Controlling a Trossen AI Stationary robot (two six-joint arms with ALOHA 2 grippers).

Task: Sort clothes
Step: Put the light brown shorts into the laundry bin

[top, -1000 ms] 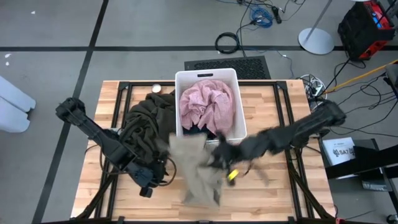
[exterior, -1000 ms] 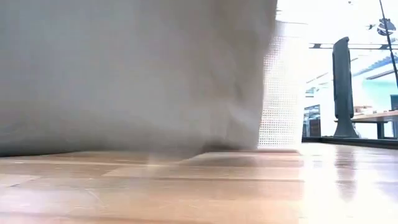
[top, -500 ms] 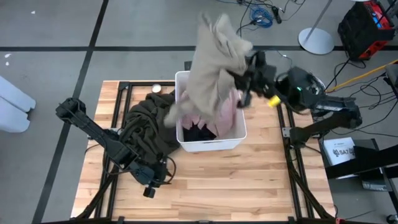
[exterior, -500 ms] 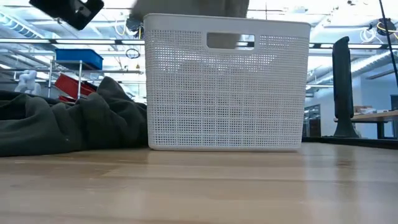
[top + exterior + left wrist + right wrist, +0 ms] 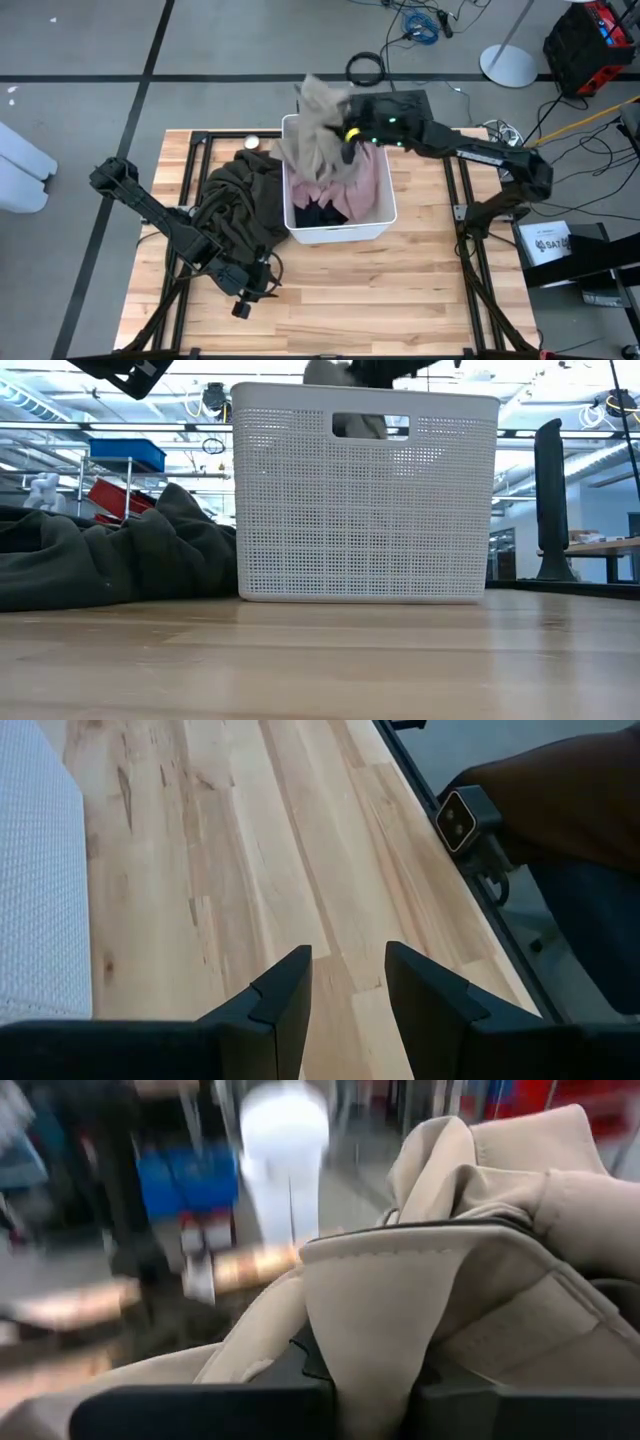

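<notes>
While our right gripper (image 5: 345, 135) stays clamped on the beige garment (image 5: 318, 130), that cloth hangs from it above the far left corner of the white bin (image 5: 340, 232), with the pale pink garment (image 5: 368, 185) and a black one (image 5: 318, 212) lying below inside. Our left gripper (image 5: 347, 982) hovers low over bare table (image 5: 230, 870), fingers apart and empty, the dark olive garment (image 5: 235, 200) heaped just behind it, beside the bin

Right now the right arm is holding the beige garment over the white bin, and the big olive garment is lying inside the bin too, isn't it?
Not quite. The olive garment lies on the table beside the white bin, not inside it, as the high view shows. The rest holds: the right gripper is shut on the beige garment over the bin.
</notes>
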